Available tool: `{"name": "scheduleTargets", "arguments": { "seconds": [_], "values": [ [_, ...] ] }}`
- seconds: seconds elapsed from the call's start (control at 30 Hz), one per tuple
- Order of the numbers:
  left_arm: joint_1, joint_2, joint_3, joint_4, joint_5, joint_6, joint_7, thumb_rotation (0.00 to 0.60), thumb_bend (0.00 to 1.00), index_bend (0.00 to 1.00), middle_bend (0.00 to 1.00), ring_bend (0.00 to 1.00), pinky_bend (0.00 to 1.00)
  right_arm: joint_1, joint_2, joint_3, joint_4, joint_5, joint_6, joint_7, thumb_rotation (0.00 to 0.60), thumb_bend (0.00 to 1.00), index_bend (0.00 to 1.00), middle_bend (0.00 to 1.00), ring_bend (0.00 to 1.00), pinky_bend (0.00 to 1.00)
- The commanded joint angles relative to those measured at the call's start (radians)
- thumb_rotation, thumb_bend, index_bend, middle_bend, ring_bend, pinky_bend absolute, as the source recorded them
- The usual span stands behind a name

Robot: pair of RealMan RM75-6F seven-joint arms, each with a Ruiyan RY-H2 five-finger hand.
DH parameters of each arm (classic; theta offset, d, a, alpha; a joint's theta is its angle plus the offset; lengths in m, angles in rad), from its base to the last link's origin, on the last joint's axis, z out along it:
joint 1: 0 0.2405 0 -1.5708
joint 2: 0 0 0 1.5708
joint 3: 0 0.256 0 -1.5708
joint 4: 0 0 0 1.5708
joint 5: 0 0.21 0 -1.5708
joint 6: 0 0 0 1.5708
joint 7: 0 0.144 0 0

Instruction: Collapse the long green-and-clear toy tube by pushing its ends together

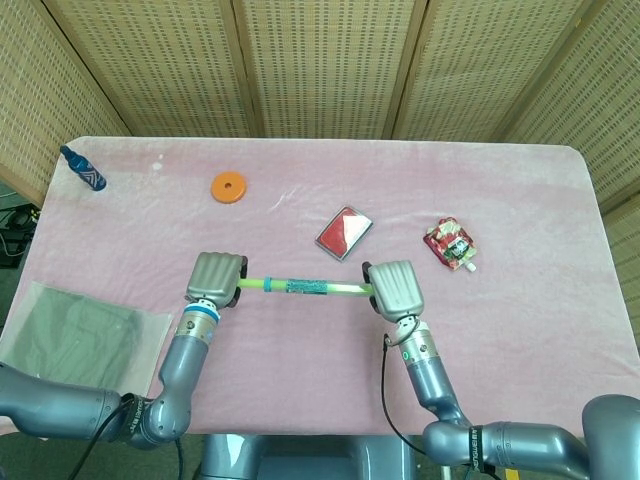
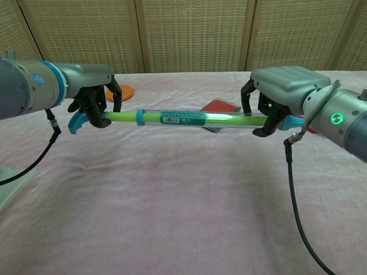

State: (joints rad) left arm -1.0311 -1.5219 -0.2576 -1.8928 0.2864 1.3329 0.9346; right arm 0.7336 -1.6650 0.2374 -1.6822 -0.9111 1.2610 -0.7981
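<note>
Left hand [image 1: 216, 277], right hand [image 1: 392, 288] grip tube [image 1: 305, 287]; red card [image 1: 344, 233] just behind.

Toy tube [image 2: 183, 117], green-and-clear, telescoping.
Clear outer sleeve over bright green inner rod, blue collar and printed label near mid-length, blue end piece at left; lies roughly level above the table, held at both ends.

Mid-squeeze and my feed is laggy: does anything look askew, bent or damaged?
Nothing stands out. The green-and-clear toy tube runs straight between the left hand and right hand, held off the pink tablecloth, dipping slightly toward the right. No kink or crack shows.
</note>
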Motion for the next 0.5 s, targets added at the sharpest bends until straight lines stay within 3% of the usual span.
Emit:
{"name": "scheduleTargets", "arguments": {
  "seconds": [0.03, 0.2, 0.27, 0.37, 0.5],
  "values": [
    [0.0, -0.003, 0.0, 0.003, 0.0, -0.005, -0.003, 0.6, 0.58, 0.66, 0.83, 0.75, 0.73, 0.002, -0.001, 0.001, -0.001, -0.002, 0.002, 0.001, 0.6, 0.51, 0.78, 1.0, 1.0, 0.81],
    [0.001, -0.006, 0.007, 0.004, 0.012, -0.01, -0.008, 0.6, 0.56, 0.58, 0.8, 0.75, 0.71, 0.004, 0.001, 0.0, 0.001, -0.005, 0.001, 0.003, 0.6, 0.49, 0.71, 1.0, 1.0, 0.79],
    [0.004, -0.002, 0.007, -0.001, 0.014, -0.015, -0.013, 0.6, 0.52, 0.46, 0.69, 0.68, 0.64, 0.005, 0.006, -0.008, 0.003, -0.004, -0.004, -0.006, 0.6, 0.45, 0.62, 0.97, 0.95, 0.73],
    [0.009, 0.019, 0.002, -0.016, -0.001, -0.025, -0.019, 0.6, 0.4, 0.29, 0.45, 0.48, 0.49, 0.005, 0.019, -0.015, -0.003, 0.015, -0.016, -0.021, 0.6, 0.39, 0.47, 0.81, 0.81, 0.6],
    [0.014, 0.083, -0.004, -0.053, -0.059, -0.055, -0.007, 0.6, 0.3, 0.1, 0.19, 0.21, 0.28, 0.003, 0.048, -0.02, -0.018, 0.055, -0.026, -0.047, 0.6, 0.33, 0.33, 0.52, 0.56, 0.43]
  ]
}}
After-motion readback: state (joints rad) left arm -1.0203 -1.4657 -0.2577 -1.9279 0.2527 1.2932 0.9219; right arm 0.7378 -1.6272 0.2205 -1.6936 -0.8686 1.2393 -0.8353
